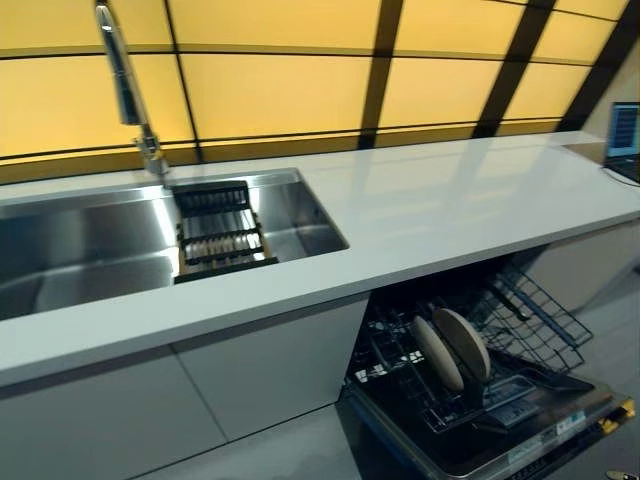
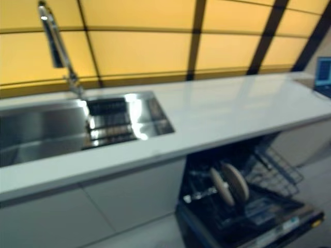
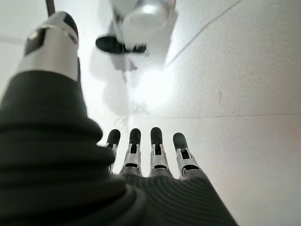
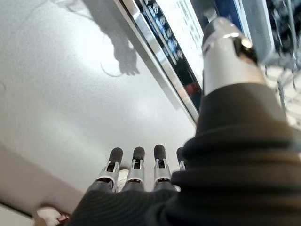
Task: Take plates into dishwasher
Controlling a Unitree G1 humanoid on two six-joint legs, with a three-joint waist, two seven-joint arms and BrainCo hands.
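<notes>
Plates (image 1: 452,348), two round beige ones, stand on edge side by side in the lower rack (image 1: 540,325) of the open dishwasher (image 1: 500,440), leaning a little and touching or nearly so; the rack is pulled out over the dropped door, below the front edge of the white desk (image 1: 450,210); no plate shows on the desk itself. At the desk's left end a steel sink (image 1: 90,250) is sunk into it, with a dark drying rack (image 1: 220,235) set inside near its right wall and a tall chrome tap (image 1: 125,80) rising behind it; a screen (image 1: 622,130) shows at the far right end of the desk.

Neither hand appears in the head views; each shows only in its own wrist view. Left hand (image 3: 146,155) hangs with its fingers (image 3: 157,141) straight in a row and its thumb (image 3: 54,44) spread apart, holding nothing, pointing down at the pale floor (image 3: 244,94). Right hand (image 4: 136,167) hangs likewise, fingers (image 4: 138,160) straight, thumb (image 4: 228,52) held wide, empty, over the floor beside the edge of the dishwasher door (image 4: 162,47) and its control strip.
</notes>
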